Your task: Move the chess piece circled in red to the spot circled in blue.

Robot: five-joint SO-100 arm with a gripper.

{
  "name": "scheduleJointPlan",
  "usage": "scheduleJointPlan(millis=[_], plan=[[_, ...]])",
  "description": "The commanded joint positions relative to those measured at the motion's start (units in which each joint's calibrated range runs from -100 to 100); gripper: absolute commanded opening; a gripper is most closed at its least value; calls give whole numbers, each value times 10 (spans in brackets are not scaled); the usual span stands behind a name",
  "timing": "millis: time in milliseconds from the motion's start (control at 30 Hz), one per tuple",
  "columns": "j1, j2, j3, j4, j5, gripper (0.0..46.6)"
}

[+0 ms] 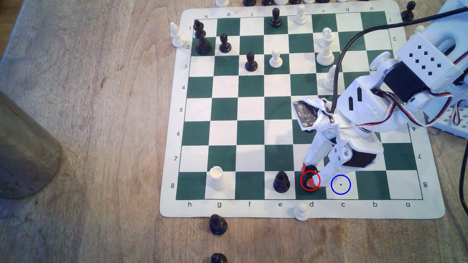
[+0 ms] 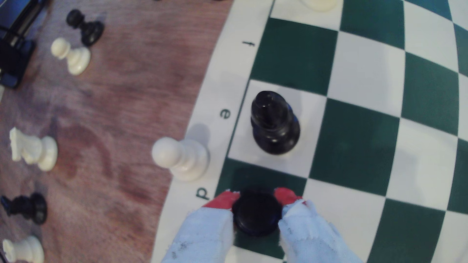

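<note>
- The black rook (image 1: pixel 310 177) stood on the green square d8, inside the red ring, on the board's near row in the exterior view.
- The gripper (image 2: pixel 256 205) had its two red-tipped, cloth-wrapped fingers (image 2: pixel 222 201) pressed against either side of the rook's round head, so it looked clasped around the piece rather than loose.
- I judged the grasping step to be in hand; the rook's base appeared to sit on its square, though I could not be sure.
- The blue-ringed square (image 1: pixel 340 184) lay bare at about three o'clock from the rook in the exterior view, the very next square along.
- The black bishop (image 1: pixel 281 181) stood close at nine o'clock, on the opposite side from the target.
- The next move, I reckoned, called for a small lift and a short sideways carry toward three o'clock, then a level set-down.
</note>
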Motion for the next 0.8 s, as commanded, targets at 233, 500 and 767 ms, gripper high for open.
scheduleJointPlan(millis=[233, 500, 767], plan=[[-17, -142, -74, 116, 0, 3], [-39, -221, 4, 156, -4, 3], [-57, -220, 41, 155, -10, 3]])
